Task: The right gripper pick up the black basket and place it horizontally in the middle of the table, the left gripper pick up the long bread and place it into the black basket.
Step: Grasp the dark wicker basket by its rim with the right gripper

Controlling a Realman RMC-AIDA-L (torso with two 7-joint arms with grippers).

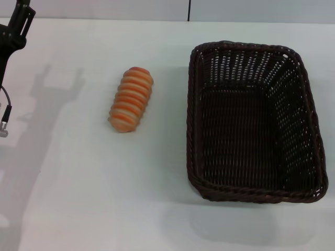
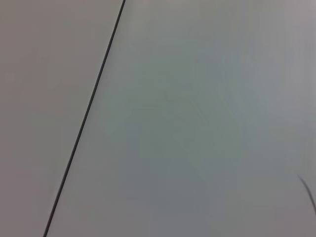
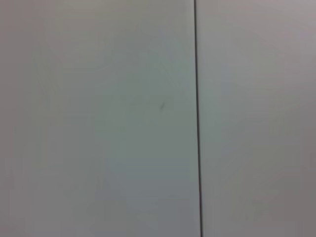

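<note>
Black basket: the black basket (image 1: 255,123) stands upright on the right half of the counter (image 1: 94,204), its long side running away from the robot, its near rim close to the counter's front.
Basket contents: nothing lies inside; the woven floor and openwork walls show bare.
Long bread: the long bread (image 1: 131,99) lies on the counter to the left of the basket, well apart from it and outside it, its length angled slightly, far end leaning toward the basket.
Left pincer: the left pincer (image 1: 21,23) shows only as black parts at the far left corner of the head view, raised above the counter and far from the bread; it holds nothing that can be seen, and how wide its fingers stand I cannot tell.
Cable: a thin black cable (image 1: 6,107) with a metal plug hangs at the left edge below the arm.
Shadow: the arm's shadow falls on the counter between the left edge and the bread.
Right pincer: not in any view.
Wrist views: both show only pale flat panels crossed by one thin dark seam (image 3: 197,118); no basket, bread or fingers appear there.
Cut off: the left arm is cropped by the frame edge.
</note>
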